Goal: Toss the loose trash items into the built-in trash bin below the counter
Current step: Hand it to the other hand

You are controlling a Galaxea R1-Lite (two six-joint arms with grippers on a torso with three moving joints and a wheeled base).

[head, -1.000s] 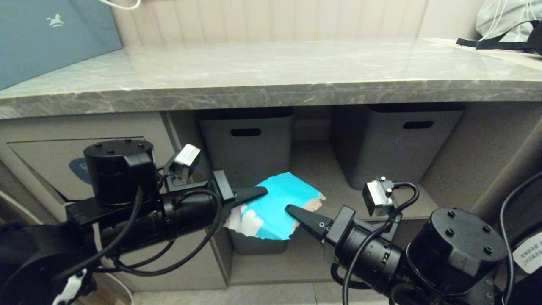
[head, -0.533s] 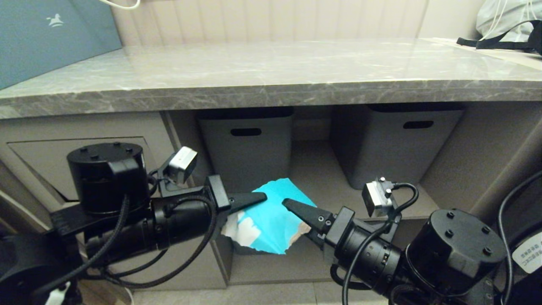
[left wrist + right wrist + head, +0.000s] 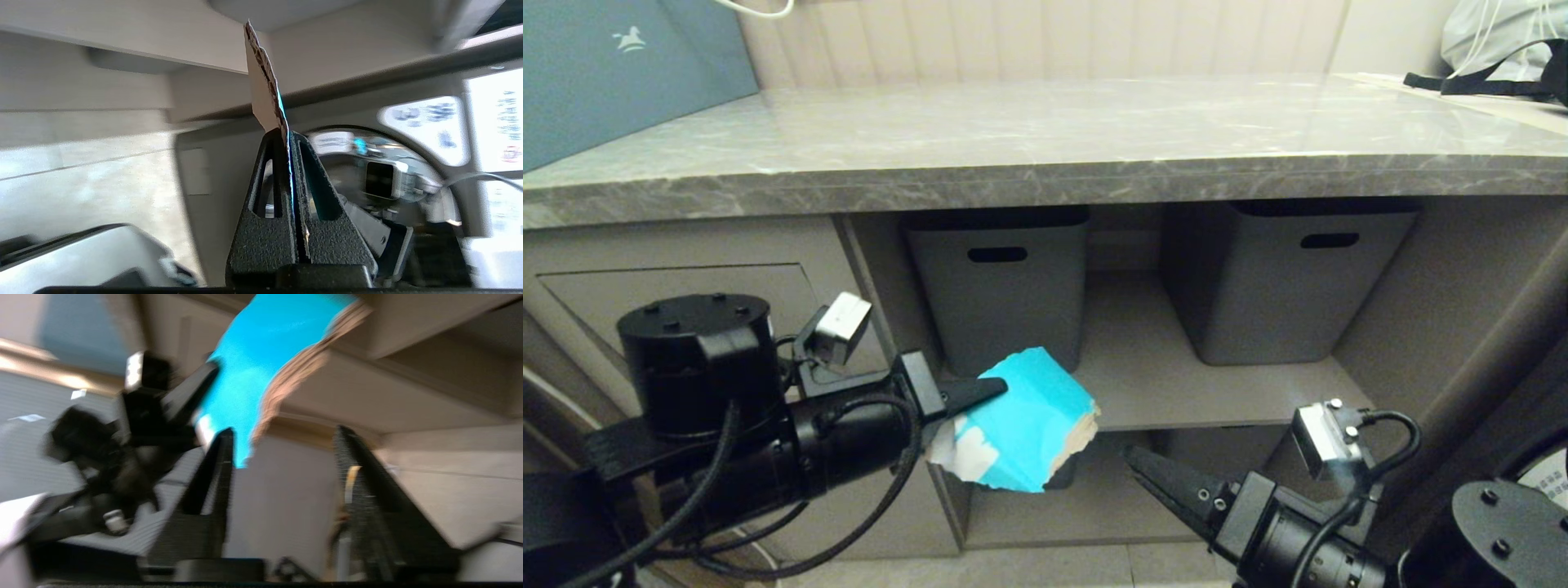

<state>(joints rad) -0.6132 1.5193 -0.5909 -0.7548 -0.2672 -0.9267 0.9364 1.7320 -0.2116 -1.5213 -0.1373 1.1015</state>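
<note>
Item: turquoise card [image 3: 1021, 425], held in the air below the counter [image 3: 1045, 175], in front of the grey tub [image 3: 1001, 282].

Left gripper [image 3: 992, 388] is clamped on the card's near edge; right gripper [image 3: 1147, 465] hangs lower and off to the card's right, jaws apart, holding nothing. Trash bin flap [image 3: 686, 290] lies to the left of the card, behind the left arm, so the left arm is the nearer one. Card's long axis runs away from the left gripper toward the right. Face bright turquoise with white torn patches; back and ragged edge are brown corrugated cardboard; stiff, slightly bent.
</note>
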